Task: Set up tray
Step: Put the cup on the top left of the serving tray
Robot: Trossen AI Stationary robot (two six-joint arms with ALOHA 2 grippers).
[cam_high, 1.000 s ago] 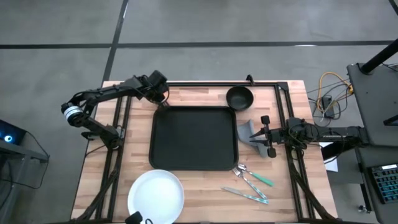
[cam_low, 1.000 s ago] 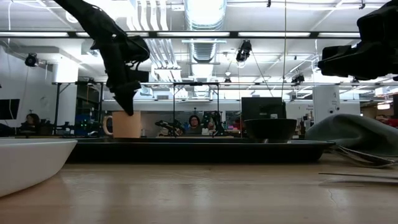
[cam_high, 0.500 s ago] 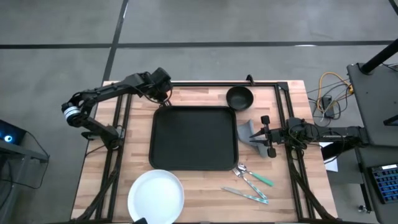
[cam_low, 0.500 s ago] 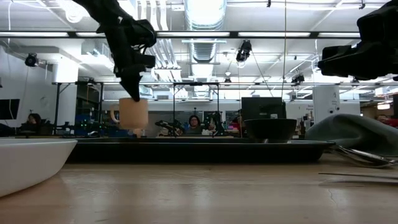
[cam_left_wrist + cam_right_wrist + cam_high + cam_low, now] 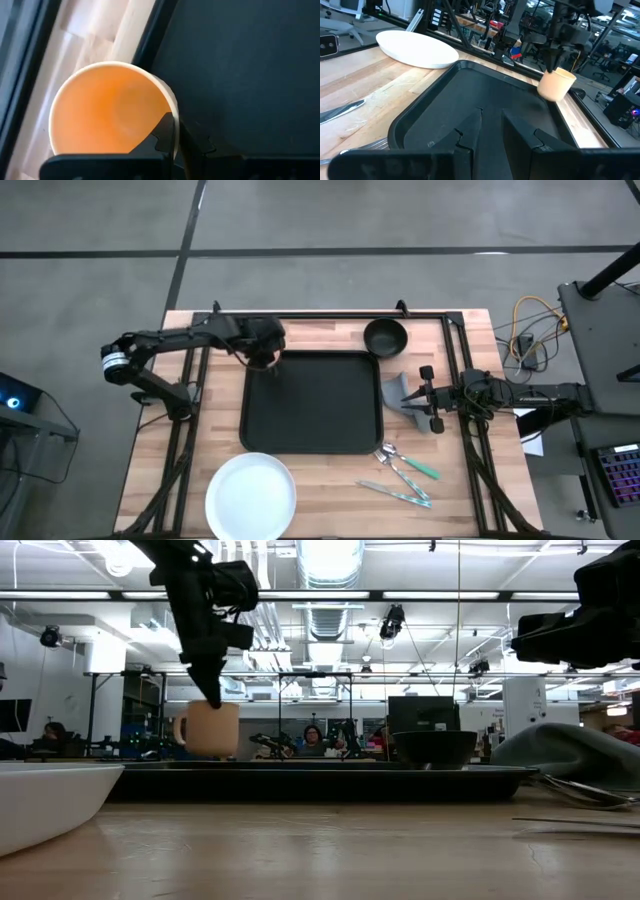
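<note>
Left gripper (image 5: 262, 357) is clamped on the rim of a tan mug (image 5: 263, 361) and holds it over the far left corner of the tray (image 5: 312, 402), as the high view shows; the tray lies flat at the middle of the wooden table (image 5: 330, 490), with a white plate (image 5: 250, 495) at its near left corner, a small black bowl (image 5: 385, 337) just past its far right corner, a grey cloth (image 5: 398, 394) against its right edge, and cutlery (image 5: 404, 475) near the right front. Right gripper (image 5: 428, 398) waits over the cloth at the tray's right side, its fingers set narrowly apart with nothing visibly between them. Low view: the mug (image 5: 208, 728) hangs from the left gripper (image 5: 212, 695) clear above the tray (image 5: 320, 783), handle turned left; the bowl (image 5: 434, 748) stands behind the tray and the plate (image 5: 45, 800) sits at the near left. Left wrist view: one finger presses inside the mug (image 5: 102, 115) rim and one outside; the mug appears to straddle the tray (image 5: 250, 75) edge, partly over bare wood. Right wrist view: the right gripper (image 5: 492, 131) points across the tray (image 5: 470, 100) toward the mug (image 5: 556, 84), with the plate (image 5: 417, 47) beyond the rim.
</note>
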